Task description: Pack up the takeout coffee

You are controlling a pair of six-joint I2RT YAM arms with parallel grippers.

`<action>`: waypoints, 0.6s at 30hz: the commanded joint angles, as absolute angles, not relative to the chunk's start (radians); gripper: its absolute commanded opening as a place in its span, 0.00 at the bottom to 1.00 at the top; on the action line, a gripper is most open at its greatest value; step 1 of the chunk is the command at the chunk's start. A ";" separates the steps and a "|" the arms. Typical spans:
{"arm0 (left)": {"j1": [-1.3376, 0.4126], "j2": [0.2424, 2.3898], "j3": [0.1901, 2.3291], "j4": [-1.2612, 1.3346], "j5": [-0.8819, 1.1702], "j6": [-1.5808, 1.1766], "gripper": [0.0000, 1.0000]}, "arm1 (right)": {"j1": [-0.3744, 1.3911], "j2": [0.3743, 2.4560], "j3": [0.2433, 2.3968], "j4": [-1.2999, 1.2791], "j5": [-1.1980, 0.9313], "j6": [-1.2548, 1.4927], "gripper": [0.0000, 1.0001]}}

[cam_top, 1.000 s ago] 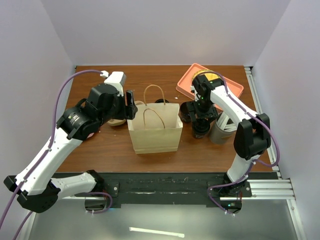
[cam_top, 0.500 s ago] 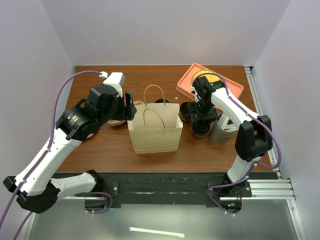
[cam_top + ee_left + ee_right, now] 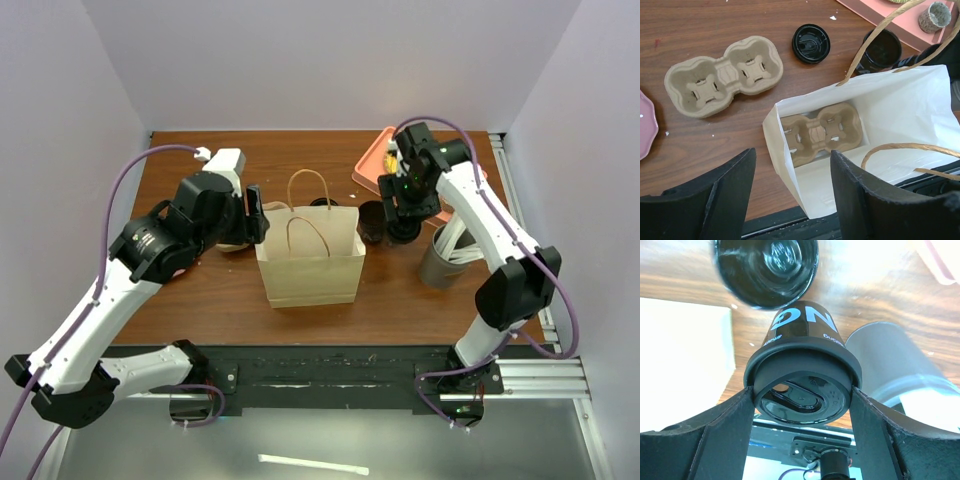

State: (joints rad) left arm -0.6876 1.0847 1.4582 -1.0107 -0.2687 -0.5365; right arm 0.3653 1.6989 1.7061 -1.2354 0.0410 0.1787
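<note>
My right gripper (image 3: 405, 212) (image 3: 801, 392) is shut on the lid rim of the takeout coffee (image 3: 802, 335), a black paper cup with a black lid, held above the table right of the brown paper bag (image 3: 310, 262). A second black cup (image 3: 767, 267) (image 3: 372, 222) stands open below it, without a lid. My left gripper (image 3: 256, 212) (image 3: 792, 200) is open, its jaws above and to the left of the bag. A tan pulp carrier (image 3: 820, 131) lies on the bag's bottom.
A second pulp carrier (image 3: 722, 75) and a loose black lid (image 3: 811, 43) lie on the table behind the bag. A grey cup (image 3: 440, 262) (image 3: 890, 360) of white utensils stands right of the cups. An orange tray (image 3: 368, 170) sits at the back right. A pink plate (image 3: 644, 125) is at the left.
My right gripper has risen and moved back with the lidded cup in it, clear of the table. The left arm has barely moved.
</note>
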 commanded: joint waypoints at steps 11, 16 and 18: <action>-0.684 1.135 1.473 -0.999 -0.253 -0.548 0.62 | 0.417 1.539 2.187 -1.365 -0.150 0.187 0.37; -0.683 1.161 1.474 -1.022 -0.273 -0.566 0.57 | 0.554 1.500 2.230 -1.290 -0.160 0.184 0.36; -0.684 1.169 1.473 -1.025 -0.276 -0.583 0.54 | 0.615 1.477 2.220 -1.240 -0.182 0.176 0.35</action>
State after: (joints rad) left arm -0.6876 1.1629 1.4567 -1.0206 -0.2562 -0.5419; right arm 0.5289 1.5146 2.2059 -1.3041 -0.1135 0.1829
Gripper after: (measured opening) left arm 0.560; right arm 0.729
